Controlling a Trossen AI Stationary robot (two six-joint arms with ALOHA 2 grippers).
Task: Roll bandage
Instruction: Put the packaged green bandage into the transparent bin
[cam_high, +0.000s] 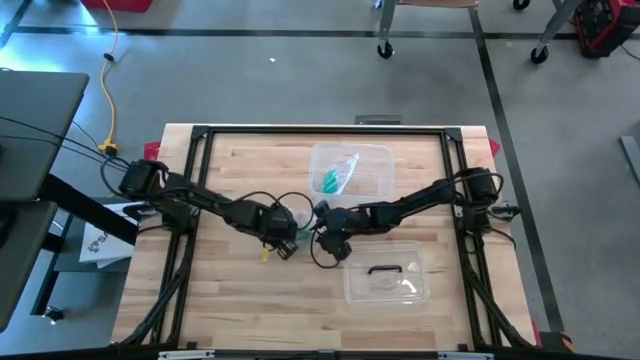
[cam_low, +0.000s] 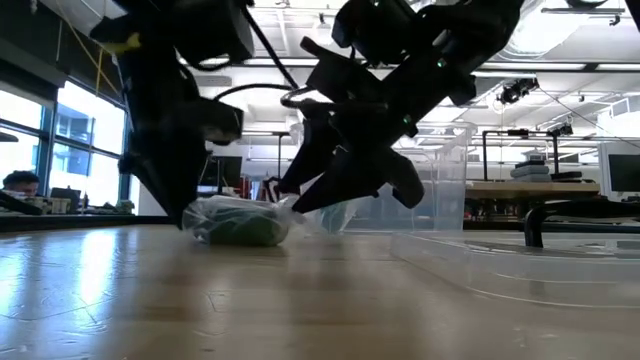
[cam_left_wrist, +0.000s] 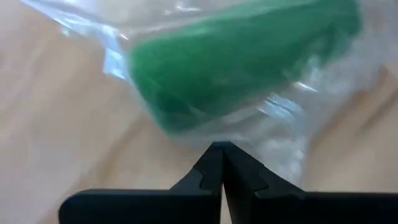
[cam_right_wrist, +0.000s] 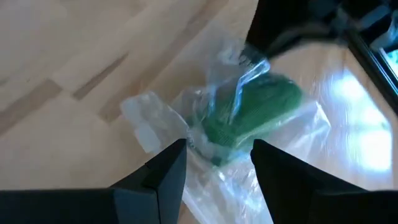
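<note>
With the green bandage roll (cam_right_wrist: 252, 118) lying in its clear plastic wrapper (cam_right_wrist: 155, 121) at mid-table (cam_high: 230, 300), the wrapper's edge is pinched by the clenched left tool (cam_left_wrist: 222, 163) and should be held taut while the released right tool (cam_right_wrist: 219, 163) is closed squarely on the opposite edge.

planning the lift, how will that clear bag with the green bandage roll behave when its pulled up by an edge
The clear plastic bag looks thin and crinkled, so it will probably stretch and sag rather than hold shape. The green bandage roll inside seems loose, so it may slide or roll to the low end. The left gripper, shut on the film, may slip on such glossy plastic.
</note>
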